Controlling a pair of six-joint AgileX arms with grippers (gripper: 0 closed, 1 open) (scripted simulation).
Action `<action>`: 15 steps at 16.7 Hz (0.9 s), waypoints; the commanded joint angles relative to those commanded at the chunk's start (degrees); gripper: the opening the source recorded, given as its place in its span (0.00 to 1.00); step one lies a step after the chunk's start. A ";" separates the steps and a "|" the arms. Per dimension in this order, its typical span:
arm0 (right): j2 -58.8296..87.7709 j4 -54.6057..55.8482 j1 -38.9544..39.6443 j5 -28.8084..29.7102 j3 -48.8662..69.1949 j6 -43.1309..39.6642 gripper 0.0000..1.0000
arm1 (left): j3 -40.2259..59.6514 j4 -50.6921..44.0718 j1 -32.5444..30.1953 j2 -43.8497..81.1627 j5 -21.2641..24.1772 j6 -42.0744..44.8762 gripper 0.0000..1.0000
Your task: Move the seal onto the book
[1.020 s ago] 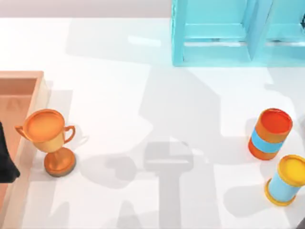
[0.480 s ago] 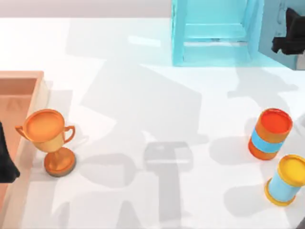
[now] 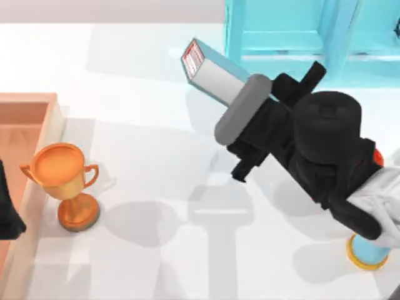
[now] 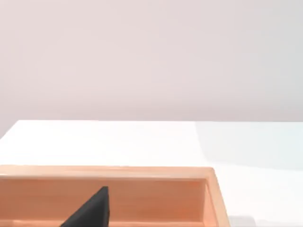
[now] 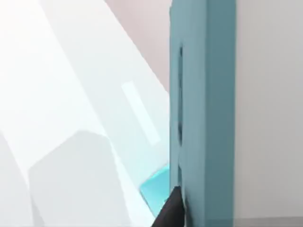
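Observation:
The book [image 3: 212,75], with a teal-blue cover and white page edges, hangs tilted above the table's back middle, just left of the shelf unit. My right gripper [image 3: 245,94] is shut on its near end, and the bulky black arm [image 3: 325,137] reaches in from the right. Close up in the right wrist view, the book's [image 5: 203,109] teal face stands beside one dark fingertip [image 5: 171,210]. The seal is out of view. My left gripper [image 3: 6,209] is parked at the left edge over the wooden tray, and one dark fingertip [image 4: 92,210] shows in the left wrist view.
An orange-gold trophy [image 3: 62,178] stands at the left beside the wooden tray [image 3: 28,106]. A light turquoise shelf unit [image 3: 294,37] lines the back right. The base of a blue cylinder [image 3: 365,253] peeks out under the right arm at the front right.
My right arm has swung in from the back right to the middle, carrying the book, and now covers the two cylinders. The left arm and the trophy have not moved.

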 joint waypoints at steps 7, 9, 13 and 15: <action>8.79 4.61 12.98 13.88 1.16 -29.13 0.00 | 0.00 0.00 0.00 0.00 0.00 0.00 1.00; 9.71 5.12 14.10 15.79 1.29 -32.15 0.00 | 0.00 0.00 0.00 0.00 0.00 0.00 1.00; 9.92 5.25 14.38 16.24 1.33 -32.84 0.00 | 0.00 0.00 0.00 0.00 0.00 0.00 1.00; 9.83 5.08 14.21 16.17 0.79 -32.48 0.00 | 0.00 0.00 0.00 0.00 0.00 0.00 1.00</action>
